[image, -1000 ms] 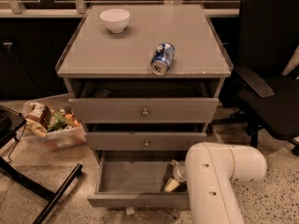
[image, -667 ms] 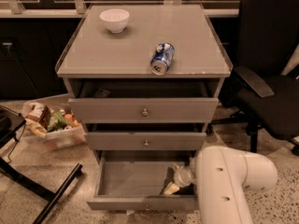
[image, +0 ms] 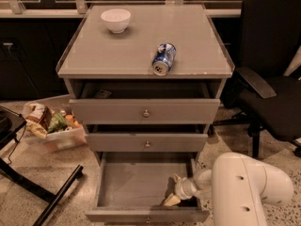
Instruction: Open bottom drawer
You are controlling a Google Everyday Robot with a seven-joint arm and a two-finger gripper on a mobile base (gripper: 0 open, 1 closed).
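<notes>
The bottom drawer (image: 136, 185) of the grey cabinet is pulled well out, and its plain grey inside shows. Its front edge (image: 146, 215) is at the frame's bottom. The middle drawer (image: 147, 141) and the top drawer (image: 146, 111) each stand slightly out, each with a small round knob. My gripper (image: 175, 192) reaches from the white arm (image: 244, 192) at lower right into the right side of the bottom drawer, its pale tip low near the drawer floor.
A white bowl (image: 115, 20) and a blue can (image: 163, 59) lying on its side rest on the cabinet top. A black office chair (image: 273, 79) stands at the right. A clear bin of snacks (image: 51, 126) sits on the floor left, by a black stand leg (image: 42, 192).
The white arm has swung to the right and drawn back a little. The gripper stays inside the right side of the open bottom drawer.
</notes>
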